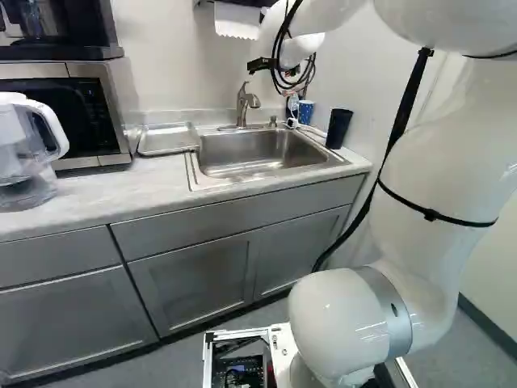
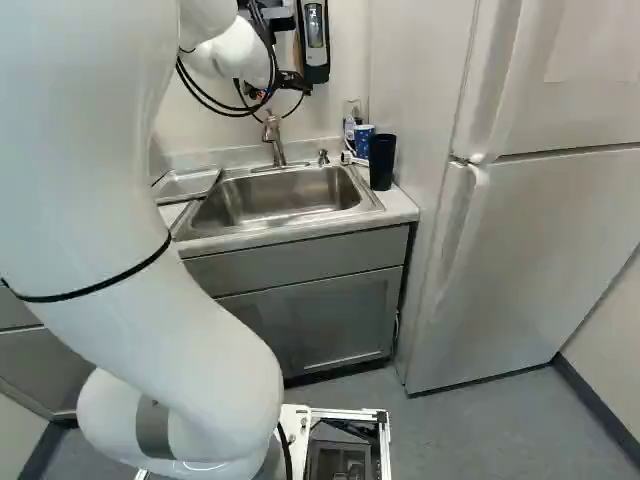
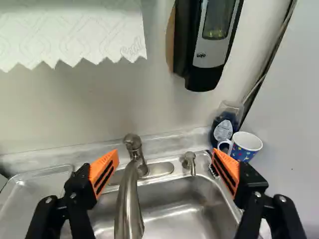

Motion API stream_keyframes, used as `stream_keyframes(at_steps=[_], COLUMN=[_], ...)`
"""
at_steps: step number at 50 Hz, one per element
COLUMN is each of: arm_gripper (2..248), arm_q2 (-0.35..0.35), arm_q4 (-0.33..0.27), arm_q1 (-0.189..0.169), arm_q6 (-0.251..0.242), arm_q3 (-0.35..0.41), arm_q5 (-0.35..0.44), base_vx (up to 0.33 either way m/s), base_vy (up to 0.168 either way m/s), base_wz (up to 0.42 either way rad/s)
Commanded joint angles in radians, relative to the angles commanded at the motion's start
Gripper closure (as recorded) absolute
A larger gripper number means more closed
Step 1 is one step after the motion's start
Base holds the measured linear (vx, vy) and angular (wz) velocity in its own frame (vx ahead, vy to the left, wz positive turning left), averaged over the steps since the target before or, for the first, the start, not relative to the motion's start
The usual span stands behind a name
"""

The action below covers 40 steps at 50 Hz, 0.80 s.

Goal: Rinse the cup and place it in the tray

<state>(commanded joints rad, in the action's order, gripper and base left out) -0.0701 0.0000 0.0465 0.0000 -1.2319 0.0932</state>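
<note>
The blue patterned cup (image 3: pixel 246 143) is standing on the counter (image 2: pixel 401 205) ahead of the pincer (image 1: pixel 283 69), out past the tip of the finger nearer the refrigerator (image 2: pixel 540 240). Its mouth is facing up, and its handle is pointing toward the faucet side. That finger is covering a bit of the cup in the wrist view; neither finger is gripping it. The pincer (image 3: pixel 165 157) is holding its two fingers wide apart, orange pads (image 3: pixel 104 172) facing each other, and it is gripping nothing.

Close behind the cup, farther ahead of the pincer, a soap bottle (image 3: pixel 226 128) is standing. A black tumbler (image 2: pixel 382 161) is standing upright just beside the cup, on the side nearer the base. Between the fingers, as the wrist view looks past them, the faucet (image 3: pixel 130 194) is showing, its spout reaching back toward the pincer; a small sink pump (image 3: pixel 190 162) is sitting between it and the cup. The metal sink (image 3: pixel 172 196) is lying below the pincer.

Off past the other finger, on the side away from the cup, the metal tray (image 1: pixel 168 139) is resting on the counter beside the sink. Farther out that same way, a microwave (image 1: pixel 119 109) and a clear pitcher (image 1: pixel 24 153) are standing. On the wall ahead of the pincer and higher than the faucet, a paper towel (image 3: pixel 70 30) is hanging, and a soap dispenser (image 3: pixel 209 45) is hanging nearer the cup's side.
</note>
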Motion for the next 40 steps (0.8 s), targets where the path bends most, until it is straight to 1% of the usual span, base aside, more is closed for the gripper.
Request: stream_keyframes(at_steps=[40], arm_gripper=[3], arm_q2=[-0.065], arm_q4=[0.0], arm_q1=[0.0], arm_q6=[0.0], arm_q3=[-0.066], arm_q5=[-0.105], base_vx=[0.0], base_vy=[0.0], base_wz=[0.0])
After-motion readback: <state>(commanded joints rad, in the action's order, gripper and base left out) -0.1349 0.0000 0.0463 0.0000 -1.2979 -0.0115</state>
